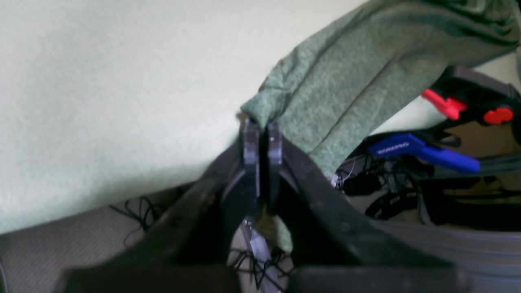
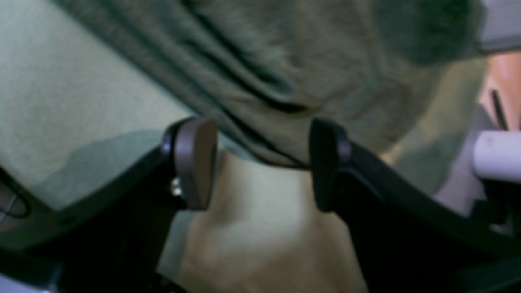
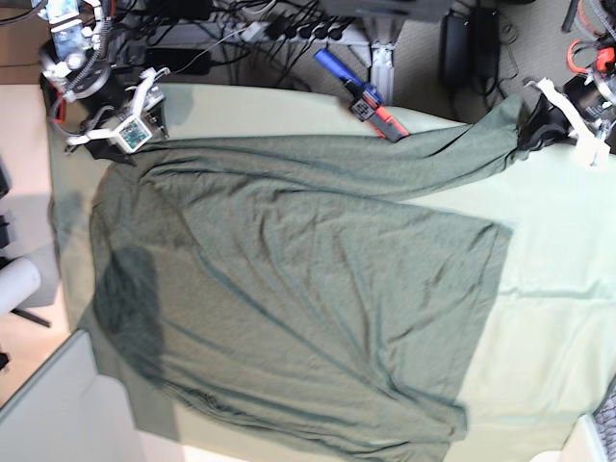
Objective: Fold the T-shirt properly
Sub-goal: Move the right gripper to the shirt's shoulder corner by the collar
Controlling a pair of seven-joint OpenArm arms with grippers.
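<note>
Here's the T-shirt [image 3: 289, 289] spread across the pale mint table covering [image 3: 558, 289], dark olive and heavily creased, its body filling the left and middle of the base view while one long corner is drawn out toward the upper right. Up there the left gripper [image 3: 541, 123] has that stretched corner, and the left wrist view confirms it: the left gripper [image 1: 262, 134] has its two fingers pressed together with the shirt's [image 1: 366, 73] edge pinched between the tips, the cloth rising away from them up to the right, lifted off the covering [image 1: 101, 101]. Behind that fold sit a blue-handled clamp [image 1: 423, 151] and a red-and-black clamp [image 1: 472, 103], which the base view also shows at the far table edge, just beside the shirt's upper hem. Over on the other side, the right gripper [image 3: 123, 130] sits at the shirt's upper left corner, and the right wrist view shows the right gripper [image 2: 260, 162] with its fingers [image 2: 195, 162] spread wide, nothing clamped between them; the shirt's [image 2: 285, 61] folded edge hangs just past the tips, with the pale covering [image 2: 61, 101] visible through the gap. A white roll [image 3: 17, 286] pokes in at the left border of the base view, off the table
</note>
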